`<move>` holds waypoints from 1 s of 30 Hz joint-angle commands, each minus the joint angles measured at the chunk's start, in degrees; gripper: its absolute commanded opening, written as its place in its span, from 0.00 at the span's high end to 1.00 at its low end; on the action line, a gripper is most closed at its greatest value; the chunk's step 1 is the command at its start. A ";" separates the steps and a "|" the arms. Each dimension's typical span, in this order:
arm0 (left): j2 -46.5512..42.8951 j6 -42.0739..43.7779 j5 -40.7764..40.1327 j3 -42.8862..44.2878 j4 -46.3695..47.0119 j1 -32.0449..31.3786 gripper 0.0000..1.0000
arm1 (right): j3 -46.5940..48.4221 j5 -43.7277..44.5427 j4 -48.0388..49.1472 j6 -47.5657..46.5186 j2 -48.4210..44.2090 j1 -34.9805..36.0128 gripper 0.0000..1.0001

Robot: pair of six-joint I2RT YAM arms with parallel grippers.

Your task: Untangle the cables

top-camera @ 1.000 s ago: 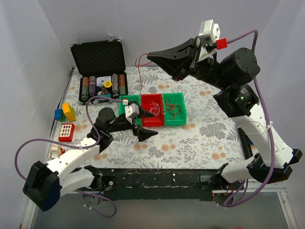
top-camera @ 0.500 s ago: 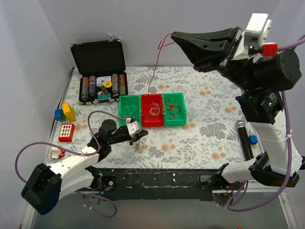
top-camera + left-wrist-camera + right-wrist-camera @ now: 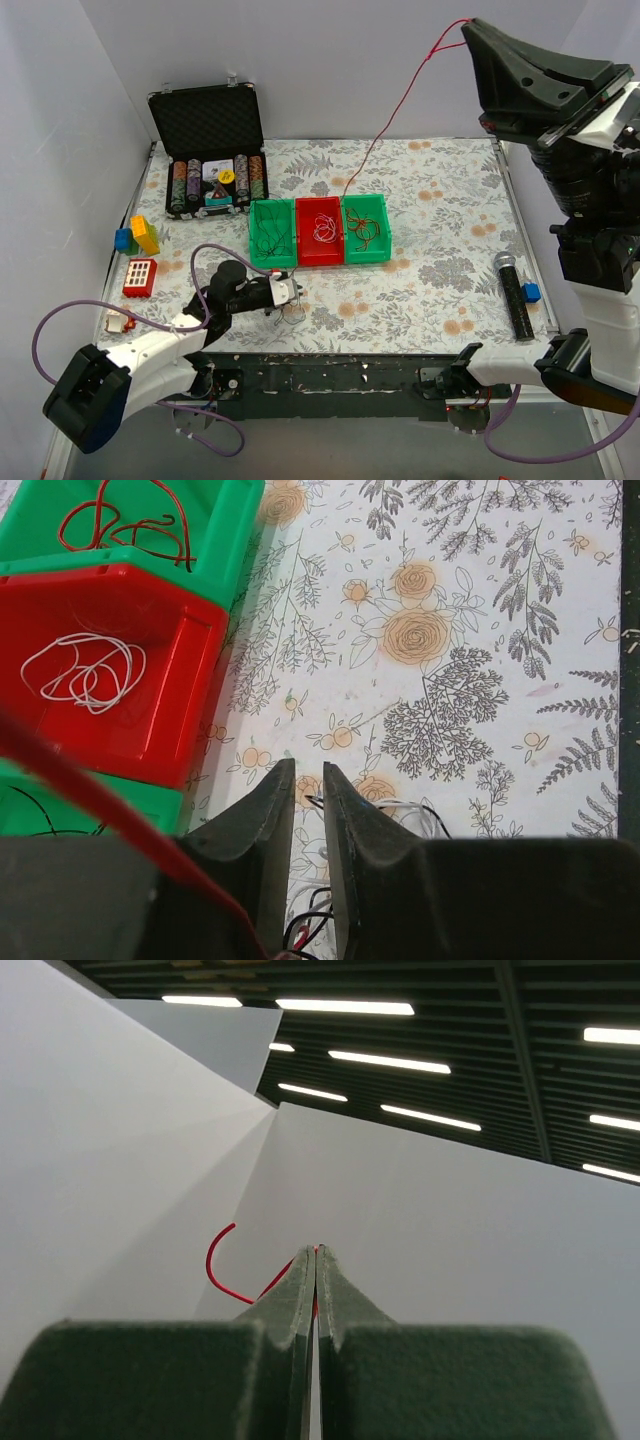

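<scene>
**Bench (image 3: 440,190), floral cover, top view**

- Right hand (image 3: 468,25): raised in the upper right of the frame, well above the bench. In the right wrist view its fingers are pressed together (image 3: 316,1252) on a red cable (image 3: 222,1260).
- Red cable (image 3: 400,100): stretched from that hand diagonally down and left towards the bins. Its lower end is lost to sight at their far rims.
- Left hand (image 3: 285,293): low over the bench, lower centre-left, just in front of the bins. In the left wrist view a narrow gap is left between the fingers (image 3: 308,770). A small tangle (image 3: 310,920) of black, white and red wire is seen at their base. Whether it is gripped cannot be told.
- Bins, one touching row at centre:
  - left green bin (image 3: 272,204), with black cables (image 3: 275,240);
  - red bin (image 3: 318,202), with white cables (image 3: 85,670);
  - right green bin (image 3: 365,199), with red cables (image 3: 125,525).
- Surroundings:
  - open chip case (image 3: 210,150), upper left;
  - toy blocks (image 3: 137,236) and red keypad (image 3: 140,275), left edge;
  - microphone (image 3: 511,292), right.
</scene>
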 commanded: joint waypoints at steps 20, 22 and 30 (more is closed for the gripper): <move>-2.59 7.69 -2.29 -5.17 -0.66 2.20 0.75 | -6.49 27.55 17.86 -22.90 -5.97 0.18 0.99; -2.86 8.04 -2.46 -4.73 -1.19 2.46 0.75 | -8.60 30.37 19.27 -25.09 -5.88 0.18 0.99; -4.97 6.46 -2.99 3.96 -4.78 2.73 0.77 | -27.21 46.53 11.64 -20.91 -4.65 0.18 0.99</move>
